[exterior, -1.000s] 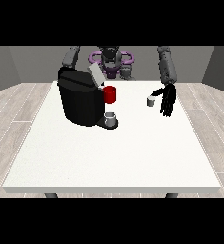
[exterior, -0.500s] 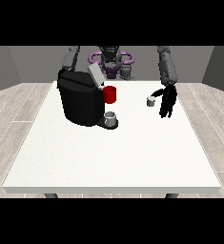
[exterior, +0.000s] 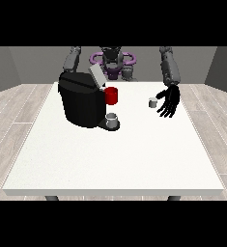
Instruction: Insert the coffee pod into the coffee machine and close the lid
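Hovering over the worktop [exterior: 110,159] at the view's right, the black hand [exterior: 169,100] is hanging from its grey arm with its fingers spread apart and pointing down toward the surface, holding nothing. Well to the view-left of that hand, the coffee machine [exterior: 81,101] is sitting as a bulky black block, the largest thing on the white worktop. Its lid [exterior: 96,76] is standing tilted up and open at the top, on the side nearer the hand. A red part [exterior: 112,95] is showing on the machine's front, facing toward the hand, and below it a small grey cup [exterior: 113,118] is resting on the machine's base. Just beside the hand, on its view-left side and apart from the fingers, the coffee pod [exterior: 152,102] is sitting on the worktop; it is looking like a small, pale grey, short cylinder, standing upright. The thumb is reaching toward the pod without clearly touching it. The other hand, at the view's left, is hidden behind the coffee machine, so whether it is open or closed cannot be told; only its grey arm [exterior: 72,59] is showing above the machine.
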Available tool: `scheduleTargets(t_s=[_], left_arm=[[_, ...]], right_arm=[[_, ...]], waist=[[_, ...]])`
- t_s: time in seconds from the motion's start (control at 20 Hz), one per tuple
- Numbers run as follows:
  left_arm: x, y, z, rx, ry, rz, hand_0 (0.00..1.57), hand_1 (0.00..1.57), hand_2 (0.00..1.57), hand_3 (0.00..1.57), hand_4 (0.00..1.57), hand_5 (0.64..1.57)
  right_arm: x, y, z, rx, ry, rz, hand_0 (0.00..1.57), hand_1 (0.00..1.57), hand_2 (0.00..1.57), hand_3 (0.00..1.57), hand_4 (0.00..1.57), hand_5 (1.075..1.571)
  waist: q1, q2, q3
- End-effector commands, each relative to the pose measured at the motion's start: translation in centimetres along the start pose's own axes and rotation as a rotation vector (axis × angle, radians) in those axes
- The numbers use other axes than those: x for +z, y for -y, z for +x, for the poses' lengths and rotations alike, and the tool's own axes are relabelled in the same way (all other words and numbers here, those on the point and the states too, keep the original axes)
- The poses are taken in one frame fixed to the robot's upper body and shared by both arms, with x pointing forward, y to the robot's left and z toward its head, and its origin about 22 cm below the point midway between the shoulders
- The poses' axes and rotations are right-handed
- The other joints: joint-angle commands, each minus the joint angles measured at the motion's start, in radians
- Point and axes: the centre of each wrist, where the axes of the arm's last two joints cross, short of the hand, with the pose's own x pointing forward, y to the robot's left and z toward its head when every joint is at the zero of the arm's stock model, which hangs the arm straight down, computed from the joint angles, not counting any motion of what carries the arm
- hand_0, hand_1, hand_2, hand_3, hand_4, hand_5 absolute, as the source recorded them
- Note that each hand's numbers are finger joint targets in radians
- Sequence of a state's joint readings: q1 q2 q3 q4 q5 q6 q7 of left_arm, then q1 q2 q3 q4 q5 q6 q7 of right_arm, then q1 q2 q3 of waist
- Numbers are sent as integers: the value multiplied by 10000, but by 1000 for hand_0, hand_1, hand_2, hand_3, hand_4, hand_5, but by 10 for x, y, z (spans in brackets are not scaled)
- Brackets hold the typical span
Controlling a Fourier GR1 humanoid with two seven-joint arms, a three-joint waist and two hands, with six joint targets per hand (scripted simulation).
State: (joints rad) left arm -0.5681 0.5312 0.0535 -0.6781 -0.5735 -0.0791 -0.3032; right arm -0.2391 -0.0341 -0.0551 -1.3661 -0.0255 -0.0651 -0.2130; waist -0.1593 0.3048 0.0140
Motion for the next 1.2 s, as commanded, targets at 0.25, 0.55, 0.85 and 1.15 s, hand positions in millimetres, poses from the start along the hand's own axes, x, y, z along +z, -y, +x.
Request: scheduleTargets(t_s=[0.25,0.55,0.85,1.15], left_arm=[[-13,55,31,-232,482,-1742,1262,1262,1250,1097,73,1571],[-15,72,36,-393,623,-1618,1255,1255,1313,1208,64,1571],[-3,88,21,-459,753,-1662,1379,1379,1424,1349,658,1571],[-14,45,20,202,1399,-990,1208,1208,1317,1330,680,1571]], right_arm=[[0,10,-17,50,-1094,-170,0,0,0,0,330,1571],[0,7,-23,71,-1097,-289,0,0,0,0,365,1571],[22,10,-36,-123,-1736,-578,0,0,0,0,409,1571],[28,39,-46,-33,-1559,-562,0,0,0,0,325,1571]], waist=[[41,-659,-138],[255,-838,-141],[231,-1506,-143],[188,-1370,-143]])
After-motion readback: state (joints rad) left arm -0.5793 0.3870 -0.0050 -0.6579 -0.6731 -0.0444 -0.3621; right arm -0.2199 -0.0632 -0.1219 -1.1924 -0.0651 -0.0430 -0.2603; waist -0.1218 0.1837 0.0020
